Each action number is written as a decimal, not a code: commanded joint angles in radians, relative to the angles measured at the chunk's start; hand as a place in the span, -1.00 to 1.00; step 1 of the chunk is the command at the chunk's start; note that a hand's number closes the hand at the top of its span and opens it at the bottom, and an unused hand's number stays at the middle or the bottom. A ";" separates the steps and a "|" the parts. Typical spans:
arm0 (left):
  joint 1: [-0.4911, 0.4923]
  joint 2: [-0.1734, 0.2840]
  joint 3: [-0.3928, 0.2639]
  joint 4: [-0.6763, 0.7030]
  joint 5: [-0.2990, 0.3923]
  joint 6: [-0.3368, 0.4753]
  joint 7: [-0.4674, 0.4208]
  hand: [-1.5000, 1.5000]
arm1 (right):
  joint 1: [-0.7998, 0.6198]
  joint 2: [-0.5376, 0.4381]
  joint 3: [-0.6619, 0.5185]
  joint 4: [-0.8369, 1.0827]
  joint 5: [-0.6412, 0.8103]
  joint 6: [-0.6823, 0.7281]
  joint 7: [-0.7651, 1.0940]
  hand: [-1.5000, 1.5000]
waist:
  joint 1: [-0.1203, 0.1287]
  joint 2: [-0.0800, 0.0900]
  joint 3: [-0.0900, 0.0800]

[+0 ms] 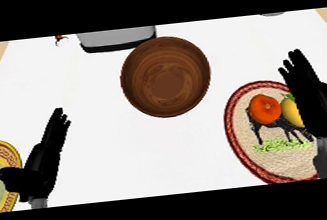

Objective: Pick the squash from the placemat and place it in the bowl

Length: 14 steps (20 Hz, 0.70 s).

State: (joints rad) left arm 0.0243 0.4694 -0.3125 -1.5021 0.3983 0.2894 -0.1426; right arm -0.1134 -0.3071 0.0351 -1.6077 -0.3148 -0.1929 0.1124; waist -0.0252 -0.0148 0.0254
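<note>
Wooden bowl [166,76] | squash [292,110] on placemat [245,138] | no writing legible

Left hand [40,162] open, fingers up; right hand [315,98] open, fingers straight.

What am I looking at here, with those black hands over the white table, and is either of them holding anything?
This single picture is taken from the robot's head, looking steeply down, so you only see its two black hands coming in from the bottom edge.

The left hand rests open near the lower left, fingers straight, beside a yellow-rimmed plate at the edge. The right hand is open too, held over the right side of a round woven placemat.

On that placemat lie an orange-red tomato-like item and the yellow squash, right next to the hand. I cannot tell whether the hand touches it, but nothing is gripped.

In the middle stands an empty wooden bowl. Behind it sits a grey appliance, cut off by the frame.
</note>
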 commanded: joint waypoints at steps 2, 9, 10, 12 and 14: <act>-0.062 0.002 -0.016 -0.072 0.012 -0.022 0.091 0.00 | 0.044 -0.057 -0.032 -0.053 0.152 -0.150 0.027 1.00 | 0.006 0.010 -0.026; -0.068 -0.081 -0.057 -0.084 0.080 -0.066 0.093 0.00 | 0.196 -0.077 -0.169 0.026 0.503 -0.626 0.129 -1.00 | -0.086 0.007 -0.034; -0.085 -0.082 -0.062 -0.088 0.082 -0.071 0.107 0.00 | 0.220 -0.044 -0.114 -0.016 0.577 -0.681 0.138 -1.00 | -0.064 0.007 -0.034; -0.152 -0.097 -0.074 -0.036 0.081 -0.097 0.133 0.00 | 0.225 0.009 0.036 -0.066 0.753 -0.742 0.137 -1.00 | -0.015 0.018 -0.032; -0.165 -0.106 -0.093 -0.081 0.082 -0.087 0.175 0.00 | 0.219 0.001 0.129 -0.078 0.893 -0.714 0.232 -1.00 | 0.012 0.016 -0.032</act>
State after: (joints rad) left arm -0.0957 0.3883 -0.3811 -1.5727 0.4709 0.2099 -0.0179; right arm 0.0880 -0.3451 0.0448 -1.6509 0.3524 -0.8174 0.2681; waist -0.0501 -0.0005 -0.0074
